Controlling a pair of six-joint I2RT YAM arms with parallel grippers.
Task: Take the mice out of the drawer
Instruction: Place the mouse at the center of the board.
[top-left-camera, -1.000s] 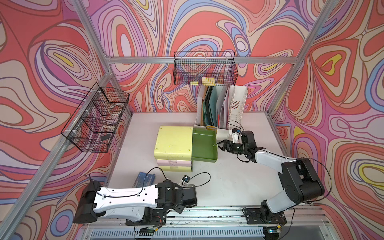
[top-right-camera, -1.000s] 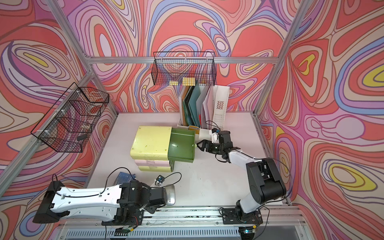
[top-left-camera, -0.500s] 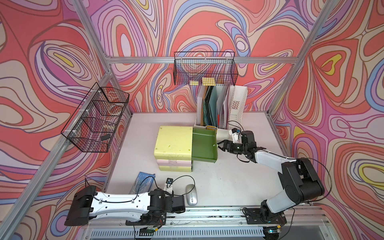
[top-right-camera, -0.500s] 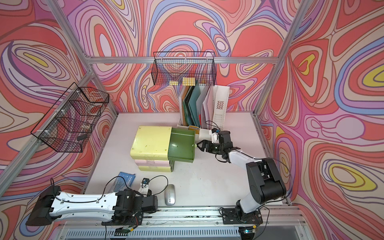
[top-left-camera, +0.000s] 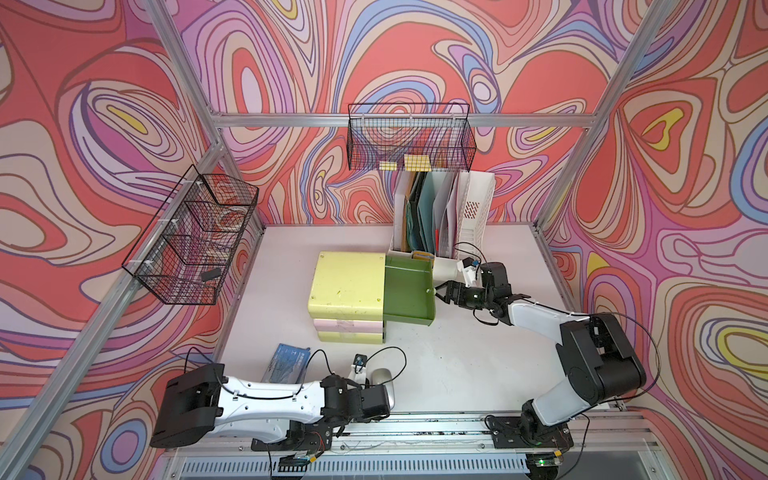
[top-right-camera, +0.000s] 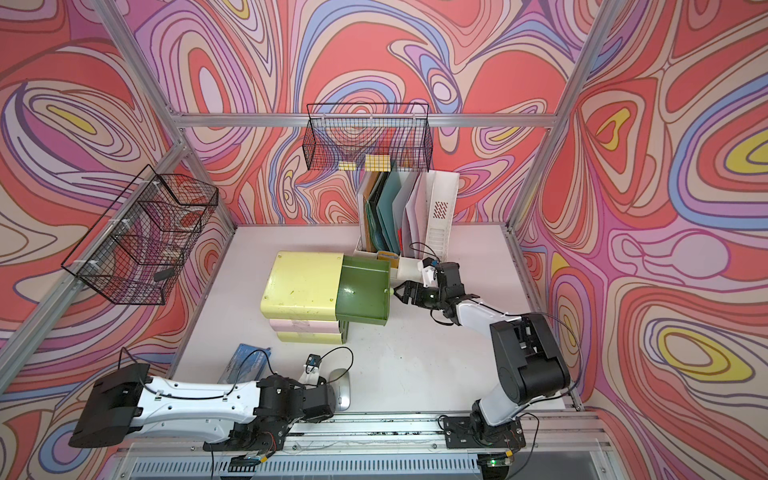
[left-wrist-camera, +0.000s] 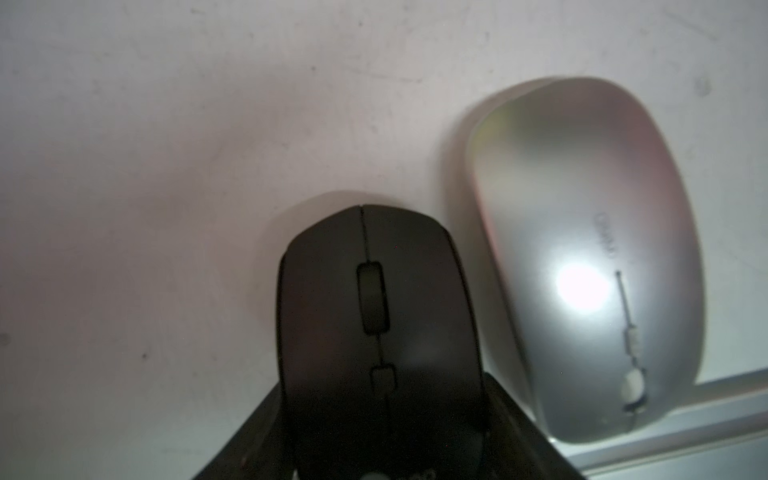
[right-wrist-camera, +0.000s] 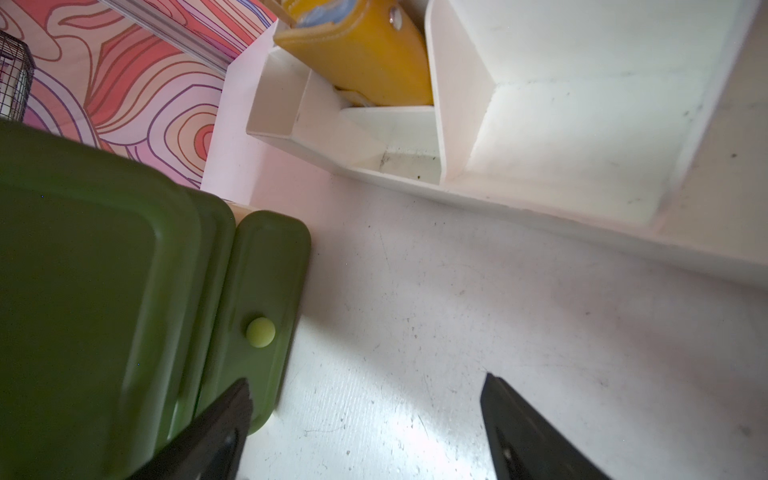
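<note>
In both top views the left arm lies low along the front edge of the counter. Its wrist end covers part of a silver mouse that rests on the counter. A blue packet lies near this arm. Farther back, a green drawer stands pulled out of the top of a yellow drawer unit. The right fingers sit just beside the drawer's front. A white file organizer with upright folders stands behind them.

In the left wrist view a black mouse lies between the left fingers, scroll wheel up and nose pointing away from them. Each finger is close against one side of it, but whether they press on it or are loose cannot be told. The silver mouse lies just beside the black one, its wheel end over a metal rail at the counter's edge.

In the right wrist view the right fingers stand wide apart with only bare counter between them. One tip overlaps the green drawer front near its pale green knob. A yellow pouch sits in a compartment of the organizer.
</note>
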